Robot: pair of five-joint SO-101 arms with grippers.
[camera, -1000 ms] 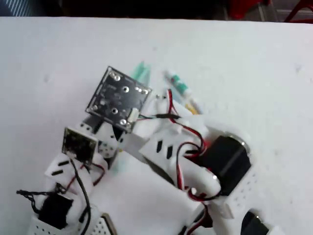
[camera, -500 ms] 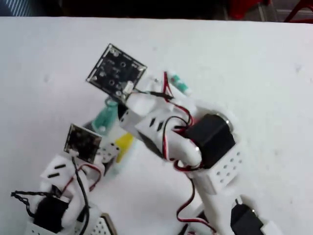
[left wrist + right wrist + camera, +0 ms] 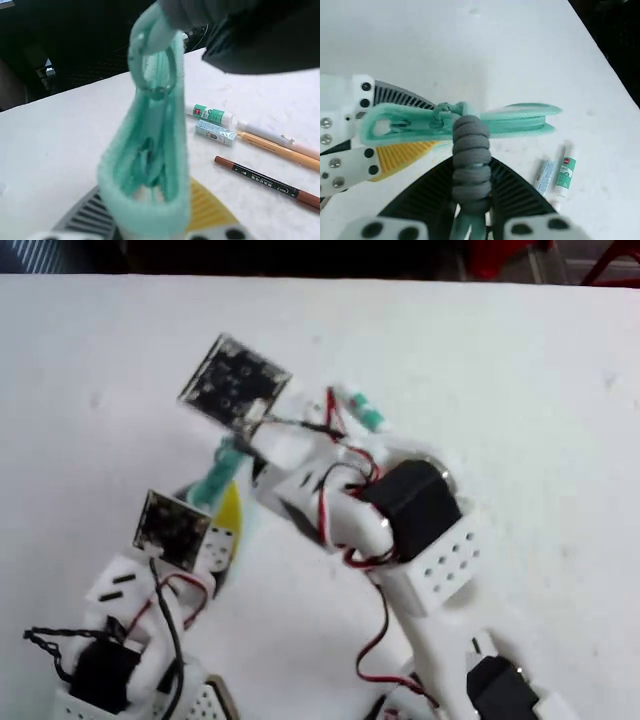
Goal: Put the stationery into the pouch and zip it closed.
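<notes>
The mint-green mesh pouch (image 3: 150, 150) runs from my left gripper on past the right one. My left gripper (image 3: 150, 222) is shut on one end of it, with a grey ribbed finger (image 3: 85, 220) and a yellow finger (image 3: 210, 215) on either side. My right gripper (image 3: 471, 175), black with a grey wrapped tip, is shut on the pouch (image 3: 460, 120) at its middle, by the zip pull. From above, the pouch (image 3: 214, 480) shows between the two arms. Loose on the table lie a glue stick (image 3: 210, 114), a small eraser (image 3: 216, 133), an orange pencil (image 3: 280, 148) and a brown pen (image 3: 265, 182).
The white table (image 3: 520, 370) stretches open to the right and far side. Both arms crowd the near left, the right arm's black motor (image 3: 410, 502) sitting right of the centre. The glue stick (image 3: 362, 410) lies just beyond the right arm.
The right arm has swung left and away, bringing its gripper to the middle of the pouch. The left gripper's yellow finger has come into sight beside the pouch.
</notes>
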